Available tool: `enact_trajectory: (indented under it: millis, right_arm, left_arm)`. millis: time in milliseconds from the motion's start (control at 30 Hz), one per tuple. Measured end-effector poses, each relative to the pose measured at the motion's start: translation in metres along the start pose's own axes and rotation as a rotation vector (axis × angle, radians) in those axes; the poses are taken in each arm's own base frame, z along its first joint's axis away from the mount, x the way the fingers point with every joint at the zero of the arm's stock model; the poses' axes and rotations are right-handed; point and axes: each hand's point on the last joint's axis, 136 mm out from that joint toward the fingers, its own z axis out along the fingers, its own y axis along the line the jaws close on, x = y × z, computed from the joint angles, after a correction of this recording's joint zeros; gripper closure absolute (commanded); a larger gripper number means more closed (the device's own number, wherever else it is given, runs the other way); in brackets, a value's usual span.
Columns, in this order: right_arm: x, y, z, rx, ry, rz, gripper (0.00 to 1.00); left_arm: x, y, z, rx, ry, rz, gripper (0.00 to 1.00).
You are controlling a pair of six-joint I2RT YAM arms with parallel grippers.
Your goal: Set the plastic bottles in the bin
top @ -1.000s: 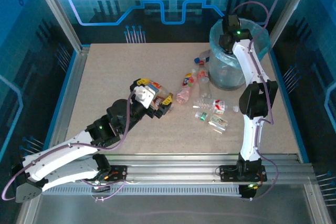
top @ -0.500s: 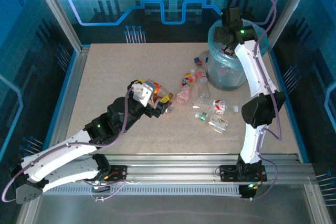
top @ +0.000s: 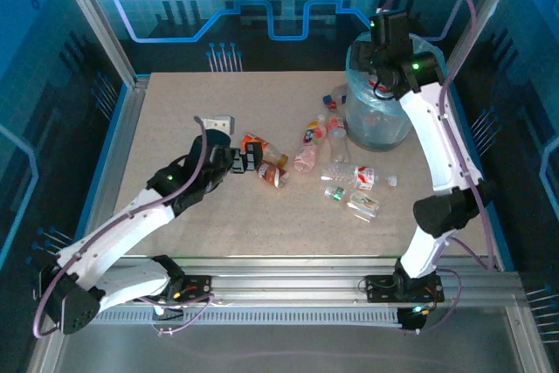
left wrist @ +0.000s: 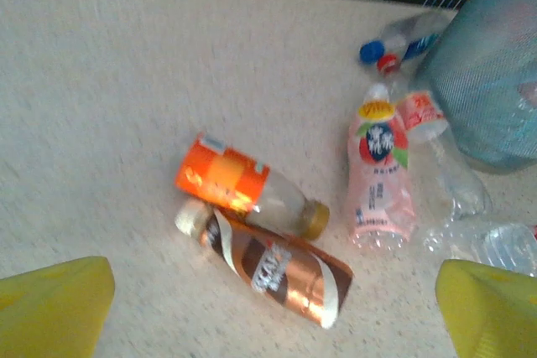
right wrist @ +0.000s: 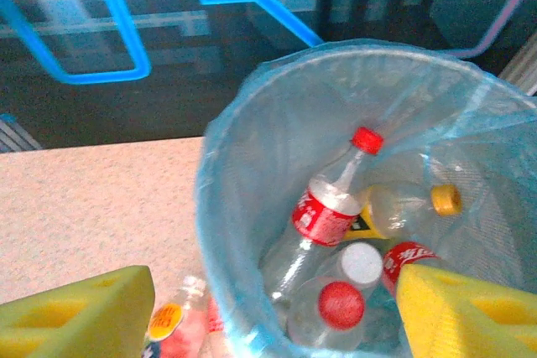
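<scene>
1. Clear plastic bottles were scattered on the speckled table beside the round, bag-lined bin; others were seen inside.
2. The left gripper was held spread, empty, over those beside the bin.
3. The right gripper was held parted, empty, above the bin.

left gripper backs off left from orange-label bottle and brown bottle, both now uncovered on bench, right gripper spreads wider over bin, right elbow swings outward

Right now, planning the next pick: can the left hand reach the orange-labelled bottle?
Probably yes: the open left hand faces the orange-labelled bottle, nothing over it; a brown bottle lies against it.
</scene>
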Motion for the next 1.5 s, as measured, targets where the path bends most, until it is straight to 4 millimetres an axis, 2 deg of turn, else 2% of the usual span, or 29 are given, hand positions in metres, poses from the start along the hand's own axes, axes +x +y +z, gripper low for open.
enact_trajectory:
  millis: [200,267,367,500,567,667,767,867,1000,1200,1233,1333,1500]
  right_arm:
    - [0.031,0.054,-0.052,-0.16,-0.044,-0.111,0.23]
    - [0.046,0.063,-0.059,-0.198,-0.034,-0.131,0.23]
    - [0.071,0.067,-0.053,-0.215,-0.001,-0.152,0.23]
    - [0.111,0.067,-0.033,-0.208,0.086,-0.19,0.23]
    - [0.126,0.067,-0.026,-0.204,0.119,-0.204,0.23]
    - [0.139,0.062,-0.022,-0.207,0.145,-0.206,0.23]
    - [0.141,0.051,-0.022,-0.207,0.142,-0.183,0.22]
    - [0.138,0.036,-0.025,-0.197,0.126,-0.152,0.22]
    - [0.134,0.023,-0.029,-0.196,0.103,-0.115,0.22]
    - [0.139,0.022,-0.028,-0.211,0.111,-0.105,0.22]
    - [0.139,0.023,-0.028,-0.214,0.112,-0.105,0.22]
    - [0.139,0.026,-0.028,-0.23,0.114,-0.099,0.22]
    - [0.142,0.034,-0.031,-0.279,0.129,-0.092,0.23]
  left_arm:
    - [0.057,-0.004,0.044,-0.028,0.226,-0.188,0.01]
    - [0.073,-0.002,0.058,-0.06,0.282,-0.251,0.01]
    - [0.094,-0.001,0.079,-0.131,0.37,-0.322,0.01]
    - [0.108,-0.008,0.106,-0.181,0.438,-0.407,0.02]
    - [0.116,-0.01,0.113,-0.191,0.462,-0.443,0.04]
    - [0.129,-0.009,0.123,-0.218,0.498,-0.482,0.06]
    - [0.139,-0.01,0.132,-0.236,0.524,-0.501,0.06]
    - [0.148,-0.011,0.136,-0.247,0.549,-0.522,0.11]
    - [0.155,-0.011,0.135,-0.253,0.565,-0.524,0.26]
    - [0.172,0.006,0.127,-0.288,0.58,-0.489,0.43]
    - [0.172,0.008,0.124,-0.288,0.578,-0.477,0.44]
    - [0.163,0.01,0.116,-0.274,0.547,-0.454,0.44]
    - [0.119,0.006,0.093,-0.213,0.412,-0.41,0.42]
